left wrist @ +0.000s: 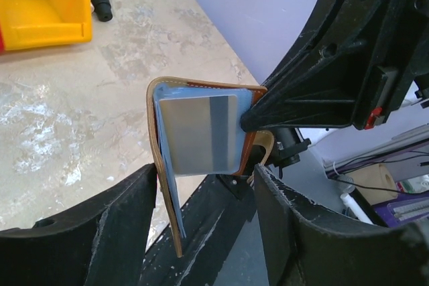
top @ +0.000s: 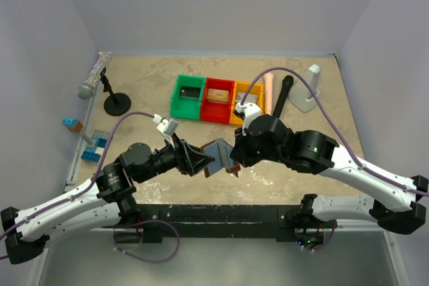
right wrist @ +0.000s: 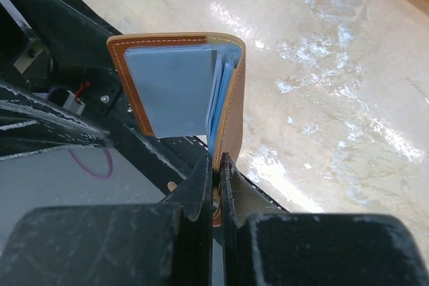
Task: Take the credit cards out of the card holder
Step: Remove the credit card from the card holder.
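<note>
- We find the top external view bright and evenly lit from overhead; the arms cast only soft, faint shadows on the table (top: 147, 85).
- We note white glare patches on the tabletop in both wrist views.
- In the left wrist view, the silvery grey card (left wrist: 200, 132) shows a pale sheen.
- In the right wrist view, the card holder (right wrist: 231, 98) is sharp, stitching included.
- The near fingers (right wrist: 100, 246) there render dark, with little detail.

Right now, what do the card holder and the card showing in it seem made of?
Card holder: brown leather or imitation, matte, white stitching along its edge; smooth grey-blue lining. Card: silvery grey, probably plastic with a brushed metallic sheen and a darker band.
</note>
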You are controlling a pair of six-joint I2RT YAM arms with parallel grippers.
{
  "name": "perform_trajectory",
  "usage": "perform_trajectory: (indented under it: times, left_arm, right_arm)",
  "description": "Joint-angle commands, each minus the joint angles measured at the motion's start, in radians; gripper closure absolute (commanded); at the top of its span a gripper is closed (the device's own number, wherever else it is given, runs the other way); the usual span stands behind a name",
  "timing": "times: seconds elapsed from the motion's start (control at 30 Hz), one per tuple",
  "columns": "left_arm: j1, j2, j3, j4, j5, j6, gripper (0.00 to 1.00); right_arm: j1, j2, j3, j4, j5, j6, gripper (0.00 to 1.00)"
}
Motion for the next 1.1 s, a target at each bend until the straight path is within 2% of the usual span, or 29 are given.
perform_trajectory:
  times: [0.0,0.13,0.43,0.67,0.87,0.97,1.07]
  left_arm:
    - [-0.002,0.065,-0.005,0.135,0.009,-0.034,0.36]
    - [-0.002,0.114,-0.002,0.186,0.047,-0.050,0.35]
    - [-0.002,0.166,0.015,0.209,0.045,-0.047,0.36]
    - [-0.002,0.166,0.008,0.212,0.042,-0.054,0.52]
    - [-0.002,0.160,0.004,0.211,0.038,-0.057,0.73]
    - [-0.002,0.159,0.004,0.209,0.038,-0.059,0.76]
    - [-0.002,0.157,0.005,0.209,0.039,-0.061,0.76]
  right_arm:
    - [0.042,0.059,0.100,-0.089,0.134,0.020,1.00]
    - [0.067,0.091,0.131,-0.106,0.149,0.019,1.00]
    - [0.070,0.038,0.062,0.006,0.067,0.003,1.00]
    - [0.070,0.025,0.037,0.034,0.005,0.008,0.97]
    - [0.070,0.005,0.025,0.051,-0.009,0.006,0.96]
    - [0.072,0.002,0.020,0.052,-0.009,0.008,0.97]
    - [0.070,0.001,0.020,0.051,-0.010,0.008,1.00]
